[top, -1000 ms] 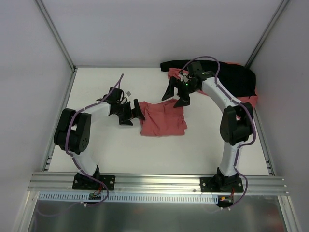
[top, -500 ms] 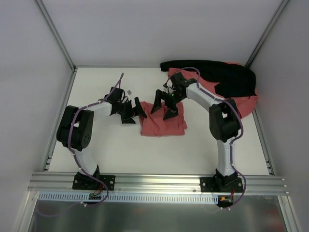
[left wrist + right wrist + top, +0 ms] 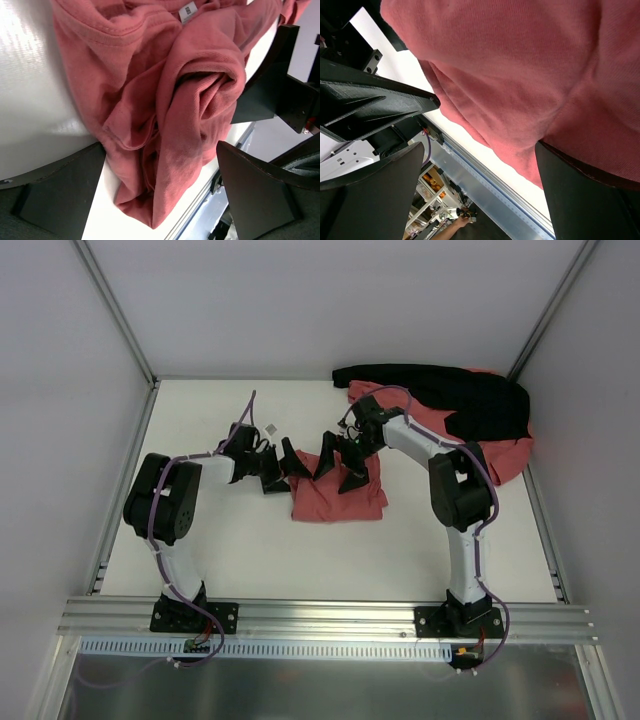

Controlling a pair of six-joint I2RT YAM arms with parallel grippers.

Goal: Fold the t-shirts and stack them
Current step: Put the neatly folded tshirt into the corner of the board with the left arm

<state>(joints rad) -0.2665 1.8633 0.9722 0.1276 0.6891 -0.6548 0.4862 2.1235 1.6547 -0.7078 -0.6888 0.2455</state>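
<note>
Tabletop [image 3: 250, 540]: right pincer [image 3: 338, 471] newly over t-shirt [image 3: 335, 502]

Plain salmon-red t-shirts [image 3: 335, 497], one black cloth [image 3: 480, 400], a white table [image 3: 250, 560].

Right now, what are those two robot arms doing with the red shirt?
Both arms reach down to one crumpled t-shirt lying in the middle of the white table. The left fingers are at its left edge and the right fingers are over its middle. Both pairs are wide open, so nothing is gripped yet. More red t-shirts wait in a heap at the back right, partly under a black cloth. No folded stack shows.
</note>
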